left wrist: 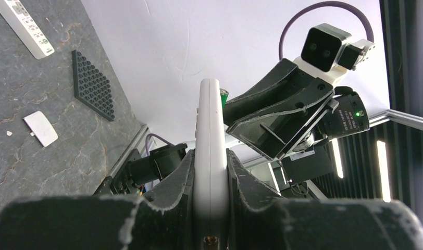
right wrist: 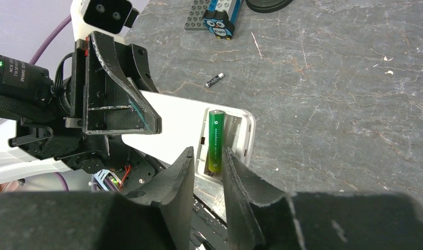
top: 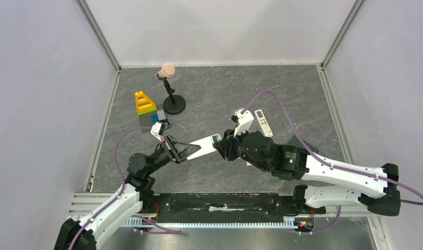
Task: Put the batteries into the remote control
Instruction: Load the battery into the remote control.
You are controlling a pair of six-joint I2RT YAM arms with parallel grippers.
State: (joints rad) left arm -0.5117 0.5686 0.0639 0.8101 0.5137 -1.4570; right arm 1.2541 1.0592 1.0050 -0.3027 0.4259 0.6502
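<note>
One green battery [right wrist: 215, 140] lying in remote control [right wrist: 173, 117].

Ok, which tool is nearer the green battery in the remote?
Right. The right tool hovers at one end of the green battery, jaws straddling it. The left tool clamps the remote control at its opposite end.

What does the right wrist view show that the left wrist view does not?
Right wrist only: the open compartment with the green battery seated lengthwise in it, and a loose dark battery on the table. Left wrist only: a slim white remote, a dark studded plate and a small white panel. Both: the remote control clamped in the left gripper, the right gripper beside it, and the green battery, though only its tip from the left wrist.
</note>
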